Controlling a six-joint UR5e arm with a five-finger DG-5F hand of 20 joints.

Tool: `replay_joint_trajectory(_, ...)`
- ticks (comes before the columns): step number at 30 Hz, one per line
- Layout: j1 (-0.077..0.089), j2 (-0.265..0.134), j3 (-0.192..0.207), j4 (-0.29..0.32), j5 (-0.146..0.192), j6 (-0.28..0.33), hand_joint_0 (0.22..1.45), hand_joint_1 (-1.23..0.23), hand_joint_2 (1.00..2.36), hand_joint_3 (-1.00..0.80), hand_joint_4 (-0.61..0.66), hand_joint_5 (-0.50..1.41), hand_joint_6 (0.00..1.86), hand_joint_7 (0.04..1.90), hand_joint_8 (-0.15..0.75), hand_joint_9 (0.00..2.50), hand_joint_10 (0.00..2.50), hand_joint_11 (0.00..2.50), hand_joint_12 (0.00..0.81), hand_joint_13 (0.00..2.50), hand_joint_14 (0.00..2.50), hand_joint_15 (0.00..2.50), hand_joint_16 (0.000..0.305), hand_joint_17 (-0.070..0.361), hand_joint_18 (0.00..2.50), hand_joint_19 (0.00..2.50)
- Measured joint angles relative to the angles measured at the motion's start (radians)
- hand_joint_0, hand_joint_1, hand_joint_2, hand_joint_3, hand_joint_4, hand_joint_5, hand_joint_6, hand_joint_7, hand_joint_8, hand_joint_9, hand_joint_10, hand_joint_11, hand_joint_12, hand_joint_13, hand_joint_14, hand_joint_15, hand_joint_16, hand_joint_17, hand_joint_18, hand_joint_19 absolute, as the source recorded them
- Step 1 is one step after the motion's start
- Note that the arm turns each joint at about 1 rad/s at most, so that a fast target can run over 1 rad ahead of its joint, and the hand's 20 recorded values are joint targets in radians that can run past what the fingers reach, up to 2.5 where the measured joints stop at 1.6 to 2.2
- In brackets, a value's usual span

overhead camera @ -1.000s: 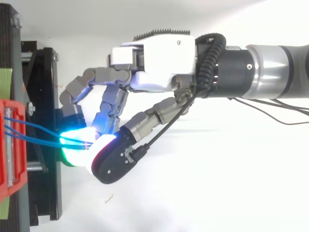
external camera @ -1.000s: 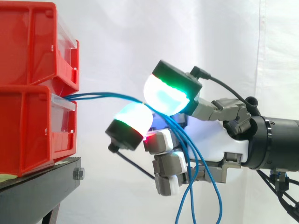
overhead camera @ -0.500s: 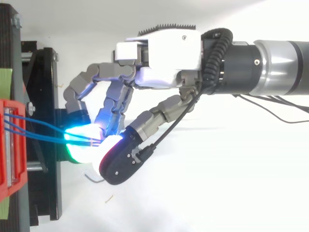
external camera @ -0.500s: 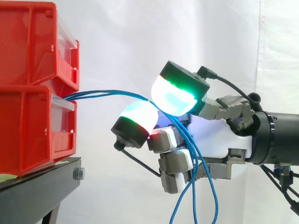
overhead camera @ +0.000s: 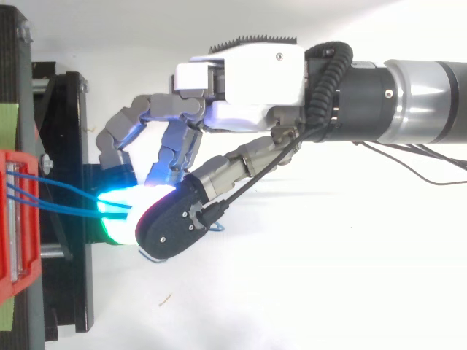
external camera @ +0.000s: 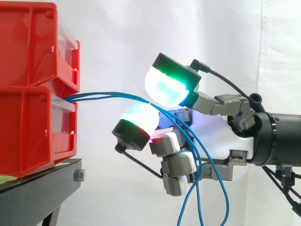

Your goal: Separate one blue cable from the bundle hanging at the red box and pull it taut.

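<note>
Hand (external camera: 216, 141) sits right of the lower red box (external camera: 28, 127), well apart from it. The fingers (external camera: 169, 87) are curled, two glowing pads almost shut on the blue cables (external camera: 108, 95). Cables run about level from the box front to the pads, then hang in slack loops past the palm.

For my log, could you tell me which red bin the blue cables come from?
The lower red bin; the blue cables leave its front, beneath the upper bin.
</note>
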Motion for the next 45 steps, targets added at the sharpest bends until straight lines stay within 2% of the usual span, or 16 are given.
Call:
replay_joint_trajectory(6, 0.003, 0.0, 0.0, 0.0, 0.001, -0.001, 0.66, -0.8, 1.01, -0.34, 0.11, -0.19, 0.86, 1.1, 0.356, 1.07, 0.02, 0.79, 0.376, 1.21, 0.02, 0.77, 0.043, 0.097, 1.08, 0.72)
replay_joint_trajectory(9, 0.004, 0.0, 0.0, 0.0, 0.001, -0.002, 0.68, -0.85, 1.01, -0.33, 0.07, -0.19, 0.86, 1.16, 0.353, 1.05, 0.02, 0.81, 0.375, 1.21, 0.02, 0.76, 0.043, 0.098, 1.08, 0.7)
replay_joint_trajectory(12, 0.004, 0.0, 0.0, 0.0, 0.002, -0.003, 0.72, -0.88, 1.01, -0.33, 0.05, -0.19, 0.87, 1.21, 0.344, 1.04, 0.02, 0.81, 0.373, 1.19, 0.02, 0.76, 0.043, 0.098, 1.07, 0.67)
replay_joint_trajectory(16, 0.005, 0.0, 0.0, 0.0, 0.002, -0.005, 0.8, -0.93, 1.01, -0.39, 0.04, -0.2, 0.9, 1.17, 0.347, 1.06, 0.02, 0.83, 0.364, 1.19, 0.02, 0.76, 0.042, 0.095, 1.05, 0.66)
replay_joint_trajectory(21, 0.005, 0.0, -0.001, -0.003, 0.0, -0.018, 0.85, -0.9, 1.0, -0.5, 0.05, -0.2, 0.91, 1.14, 0.338, 1.08, 0.02, 0.85, 0.356, 1.18, 0.02, 0.76, 0.041, 0.093, 1.03, 0.67)
replay_joint_trajectory(24, 0.005, 0.0, -0.001, -0.006, 0.001, -0.032, 0.78, -0.89, 1.0, -0.5, 0.13, -0.19, 0.9, 1.18, 0.339, 1.1, 0.02, 0.86, 0.356, 1.2, 0.03, 0.75, 0.041, 0.092, 1.08, 0.62)
replay_joint_trajectory(32, 0.004, 0.0, -0.001, -0.008, 0.002, -0.049, 0.57, -0.89, 1.0, -0.5, 0.14, -0.17, 0.89, 1.17, 0.363, 1.18, 0.02, 0.87, 0.369, 1.24, 0.02, 0.77, 0.041, 0.093, 1.1, 0.67)
replay_joint_trajectory(38, 0.004, 0.0, -0.001, -0.008, 0.002, -0.05, 0.5, -0.77, 1.0, -0.5, 0.17, -0.16, 0.87, 1.13, 0.375, 1.22, 0.02, 0.86, 0.39, 1.27, 0.02, 0.77, 0.045, 0.101, 1.16, 0.68)
replay_joint_trajectory(41, 0.004, 0.0, -0.001, -0.007, 0.002, -0.05, 0.52, -0.68, 1.0, -0.5, 0.17, -0.15, 0.86, 1.11, 0.375, 1.23, 0.02, 0.85, 0.389, 1.28, 0.02, 0.76, 0.044, 0.1, 1.16, 0.71)
replay_joint_trajectory(42, 0.004, 0.0, -0.001, -0.007, 0.002, -0.05, 0.58, -0.63, 1.0, -0.5, 0.16, -0.15, 0.85, 1.13, 0.363, 1.23, 0.02, 0.86, 0.377, 1.28, 0.03, 0.78, 0.041, 0.093, 1.14, 0.73)
replay_joint_trajectory(45, 0.004, 0.0, -0.001, -0.007, 0.002, -0.051, 0.64, -0.64, 1.0, -0.5, 0.1, -0.15, 0.85, 1.19, 0.364, 1.23, 0.02, 0.87, 0.373, 1.28, 0.02, 0.78, 0.04, 0.091, 1.14, 0.74)
